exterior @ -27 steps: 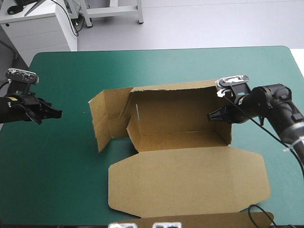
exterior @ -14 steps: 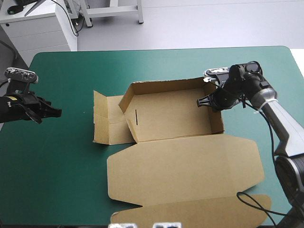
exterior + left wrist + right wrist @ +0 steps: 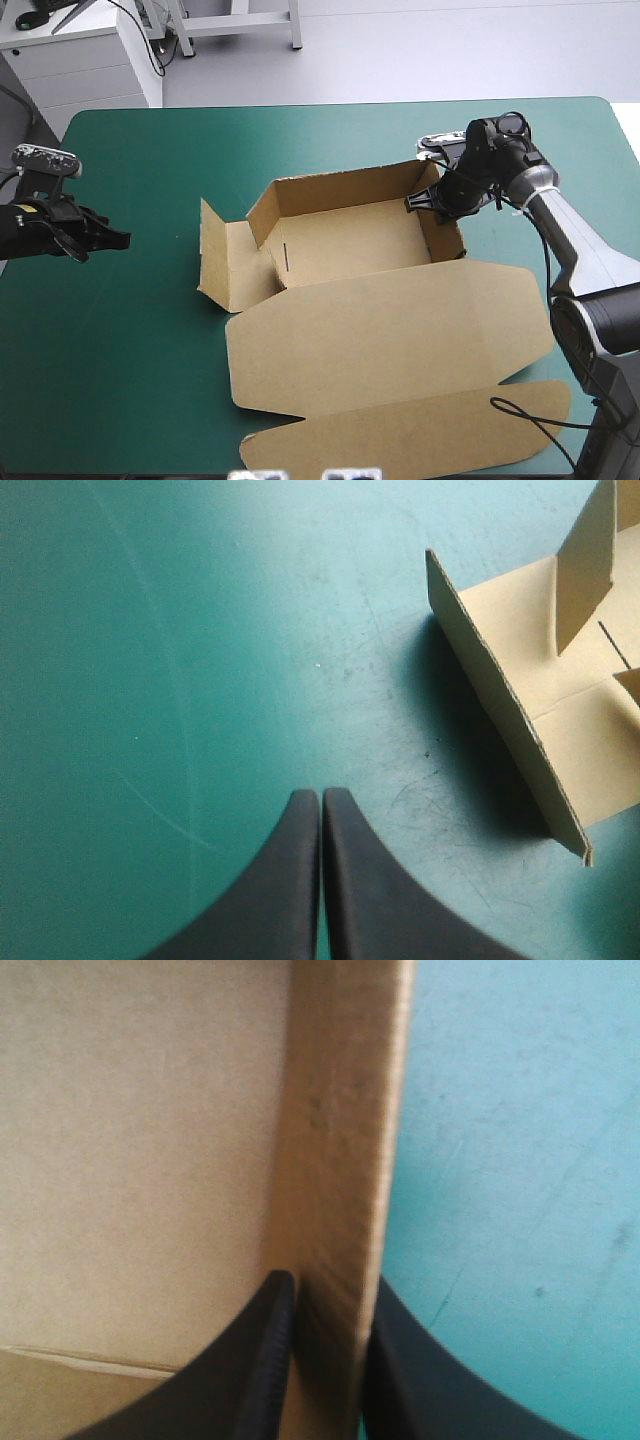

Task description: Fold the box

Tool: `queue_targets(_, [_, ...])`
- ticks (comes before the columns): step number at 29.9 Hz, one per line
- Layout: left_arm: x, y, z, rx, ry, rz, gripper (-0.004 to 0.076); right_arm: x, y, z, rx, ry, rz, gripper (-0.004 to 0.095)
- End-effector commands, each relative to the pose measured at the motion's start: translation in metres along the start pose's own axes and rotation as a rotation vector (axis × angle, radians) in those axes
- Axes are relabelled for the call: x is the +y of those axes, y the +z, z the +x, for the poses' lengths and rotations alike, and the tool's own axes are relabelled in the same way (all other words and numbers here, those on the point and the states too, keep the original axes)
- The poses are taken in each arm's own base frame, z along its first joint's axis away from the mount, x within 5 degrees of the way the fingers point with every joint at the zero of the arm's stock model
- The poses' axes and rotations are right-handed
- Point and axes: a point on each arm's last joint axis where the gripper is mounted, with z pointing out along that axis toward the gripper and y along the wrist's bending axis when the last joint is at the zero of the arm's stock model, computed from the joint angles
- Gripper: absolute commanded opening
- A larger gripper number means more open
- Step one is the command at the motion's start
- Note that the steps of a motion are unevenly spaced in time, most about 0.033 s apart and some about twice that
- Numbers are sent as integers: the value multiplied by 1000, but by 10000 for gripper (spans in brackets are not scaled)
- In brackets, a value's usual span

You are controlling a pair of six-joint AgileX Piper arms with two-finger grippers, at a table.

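Note:
The brown box (image 3: pixel 350 240) lies mid-table with its back wall and right wall raised. Its wide lid (image 3: pixel 390 340) lies flat toward the table's front edge. A left side flap (image 3: pixel 212 250) stands tilted up. My right gripper (image 3: pixel 418 200) is slightly open around the top of the right wall. In the right wrist view the board (image 3: pixel 345 1140) runs between the black fingers of the right gripper (image 3: pixel 330 1285). My left gripper (image 3: pixel 118 240) hovers near the table's left edge, shut and holding nothing. In its own view the left gripper (image 3: pixel 321 798) points toward the left flap (image 3: pixel 500 695), well apart from it.
The lid's tuck flap (image 3: pixel 420 440) reaches nearly to the table's front edge. A broad stretch of teal-green cover (image 3: pixel 130 340) lies between my left gripper and the box. More cover (image 3: pixel 330 135) shows behind the box up to the far edge.
My right gripper has moved back and down with the right wall, lowering it. The box slid and turned slightly. The left arm has not moved.

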Motion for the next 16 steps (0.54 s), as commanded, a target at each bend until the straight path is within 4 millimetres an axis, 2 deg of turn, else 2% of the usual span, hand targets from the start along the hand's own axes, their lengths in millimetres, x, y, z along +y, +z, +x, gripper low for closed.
queue_targets(1, [-3,-13,-9,-92,-18,-8,-8,5,-47,-6,-107,-41,-4,439])
queue_targets(4, [-2,-13,-10,-98,-19,-10,-8,7,-68,-11,-164,-56,-1,611])
queue_targets(6, [-2,-13,-10,-98,-19,-11,-8,7,-78,-14,-200,-61,8,662])
queue_targets(8, [-2,-13,-10,-100,-19,-12,-8,6,-83,-15,-215,-67,30,667])
queue_targets(11, [-2,-13,-10,-101,-19,-12,-8,3,-80,-16,-206,-73,61,667])
queue_targets(16, [-2,-13,-10,-98,-19,-11,-8,1,-56,-22,-154,-57,44,660])
